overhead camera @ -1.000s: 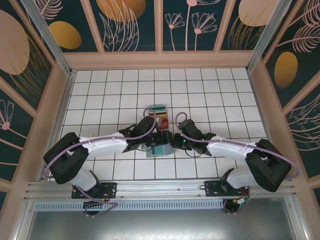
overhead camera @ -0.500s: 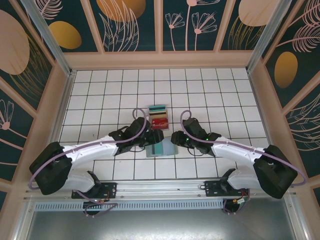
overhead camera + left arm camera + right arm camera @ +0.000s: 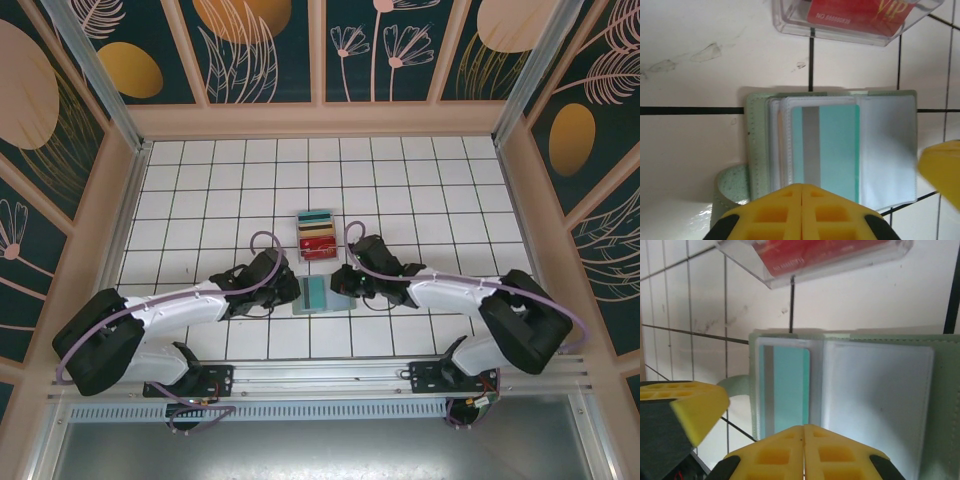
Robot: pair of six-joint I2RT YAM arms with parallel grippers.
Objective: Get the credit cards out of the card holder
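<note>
The card holder (image 3: pixel 322 295) lies open on the tiled floor between my two grippers, grey-green with clear sleeves inside. A teal credit card (image 3: pixel 832 145) with a grey stripe sits in its left sleeve, also seen as the teal card (image 3: pixel 787 385) in the right wrist view. The right sleeve (image 3: pixel 875 400) looks empty. My left gripper (image 3: pixel 297 288) is at the holder's left edge, and its jaws (image 3: pixel 802 186) are shut over the holder's near edge with nothing between them. My right gripper (image 3: pixel 338 283) is at the right edge, jaws (image 3: pixel 804 426) likewise shut and empty.
A clear tray (image 3: pixel 317 235) just beyond the holder holds a stack of cards with a red VIP card (image 3: pixel 855 12) on top. The holder's green strap loop (image 3: pixel 730 192) curls off its left side. The white grid floor is open all around, with patterned walls at the edges.
The left gripper has drawn off the top of the holder to its left side and closed. The holder now lies open with the teal card showing.
</note>
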